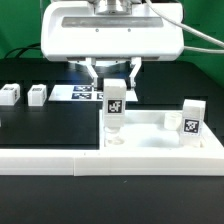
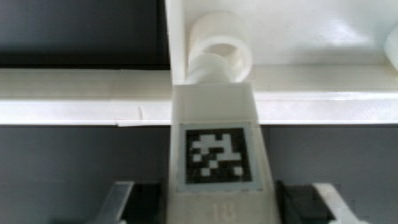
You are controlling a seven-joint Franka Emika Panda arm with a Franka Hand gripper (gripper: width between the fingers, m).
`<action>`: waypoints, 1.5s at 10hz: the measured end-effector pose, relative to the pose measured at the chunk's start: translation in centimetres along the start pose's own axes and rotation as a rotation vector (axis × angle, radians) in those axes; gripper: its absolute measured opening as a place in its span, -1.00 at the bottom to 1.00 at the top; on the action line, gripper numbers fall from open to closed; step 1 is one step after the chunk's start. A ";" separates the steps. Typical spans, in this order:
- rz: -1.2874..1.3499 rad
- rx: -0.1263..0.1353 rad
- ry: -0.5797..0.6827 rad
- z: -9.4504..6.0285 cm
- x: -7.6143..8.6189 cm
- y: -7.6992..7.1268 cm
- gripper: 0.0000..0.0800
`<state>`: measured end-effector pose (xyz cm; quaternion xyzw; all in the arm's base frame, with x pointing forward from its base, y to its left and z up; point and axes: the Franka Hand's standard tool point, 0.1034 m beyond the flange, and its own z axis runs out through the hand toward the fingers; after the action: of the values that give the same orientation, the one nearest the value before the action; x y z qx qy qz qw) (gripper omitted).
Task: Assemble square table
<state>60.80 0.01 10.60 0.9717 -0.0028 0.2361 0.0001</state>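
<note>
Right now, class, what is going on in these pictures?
The arm's gripper holds a white tagged leg upright, its lower end at a corner of the square tabletop. Whether it is fully seated cannot be told. A second leg stands at another corner, and two loose legs sit on the black table at the exterior view's left.

Dark surface (image 1: 45,125) on the exterior view's left is wide open, just small blocks (image 1: 37,94) at the back and the rail (image 1: 35,162) in front. On the slab (image 1: 160,130), the leg (image 1: 115,108) in the claw (image 1: 114,84) and another upright leg (image 1: 191,118) stand in the way, with a gap between them.
</note>
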 end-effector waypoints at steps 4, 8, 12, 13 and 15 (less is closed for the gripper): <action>-0.005 -0.009 0.018 0.6 -0.2 -0.3 -0.27; -0.004 -0.010 0.006 1.6 -1.1 -0.6 -0.27; -0.003 -0.037 0.070 1.9 -0.6 -0.1 -0.27; -0.003 -0.037 0.069 1.9 -0.6 -0.1 -0.26; -0.003 -0.038 0.069 1.9 -0.6 -0.1 0.26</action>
<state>61.13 0.09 8.62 0.9628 -0.0058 0.2693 0.0188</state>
